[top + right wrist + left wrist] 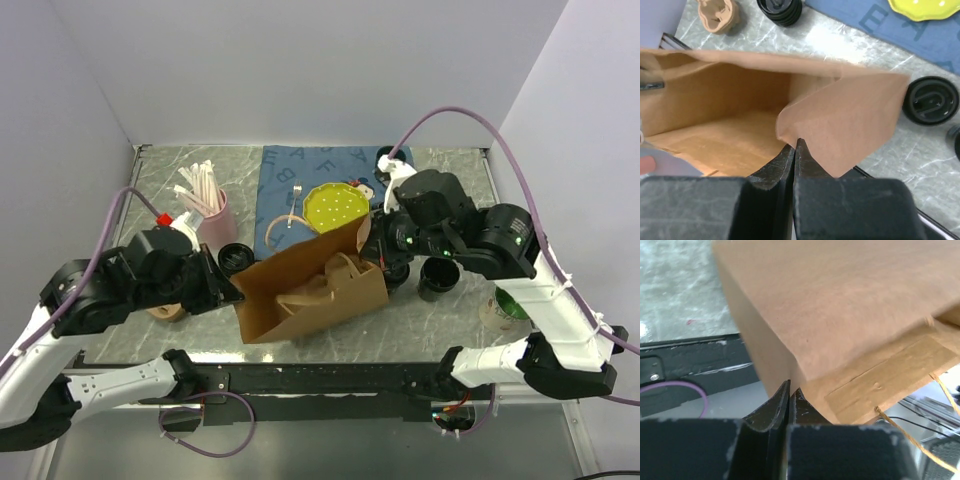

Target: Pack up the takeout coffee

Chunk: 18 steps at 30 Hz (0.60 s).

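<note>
A brown paper bag (310,285) is held up above mid-table with its mouth open upward. My left gripper (228,290) is shut on the bag's left edge (805,315), fingertips meeting at the fold (790,387). My right gripper (378,245) is shut on the bag's upper right flap (850,125), jaws pressed together (796,142). A tan piece shows inside (725,115) the bag. A black cup with a round black lid (930,100) stands on the marble just right of the flap. In the top view a black cup (437,278) stands right of the bag; I cannot tell if it is the same one.
A pink cup of white straws (212,215) stands at back left. A yellow plate (333,205) lies on a blue mat (285,170). A dark green mug (505,305) sits at front right. A low black ribbed object (233,257) and a beige object (165,310) lie left of the bag.
</note>
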Each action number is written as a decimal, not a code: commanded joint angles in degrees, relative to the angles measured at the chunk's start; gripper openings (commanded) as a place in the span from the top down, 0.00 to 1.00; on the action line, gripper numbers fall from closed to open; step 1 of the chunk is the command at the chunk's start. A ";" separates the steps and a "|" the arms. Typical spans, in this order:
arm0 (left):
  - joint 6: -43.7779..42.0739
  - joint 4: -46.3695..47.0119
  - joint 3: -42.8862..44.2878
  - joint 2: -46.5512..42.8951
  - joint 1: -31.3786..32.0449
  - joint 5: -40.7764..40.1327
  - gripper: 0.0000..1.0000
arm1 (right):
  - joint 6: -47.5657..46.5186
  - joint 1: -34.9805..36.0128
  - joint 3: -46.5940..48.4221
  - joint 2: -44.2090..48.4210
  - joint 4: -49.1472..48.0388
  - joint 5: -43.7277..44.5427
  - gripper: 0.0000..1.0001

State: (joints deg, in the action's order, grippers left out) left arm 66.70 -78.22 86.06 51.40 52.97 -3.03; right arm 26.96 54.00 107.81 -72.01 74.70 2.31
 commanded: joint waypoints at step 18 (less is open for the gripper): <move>-9.65 5.87 -0.81 -2.53 0.20 -6.90 0.83 | -1.20 -0.30 -34.16 18.75 -25.57 -4.24 0.96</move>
State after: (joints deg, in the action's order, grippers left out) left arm 60.90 -76.66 85.45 50.02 52.97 -7.84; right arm 28.34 53.95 74.50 -54.50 56.01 -2.48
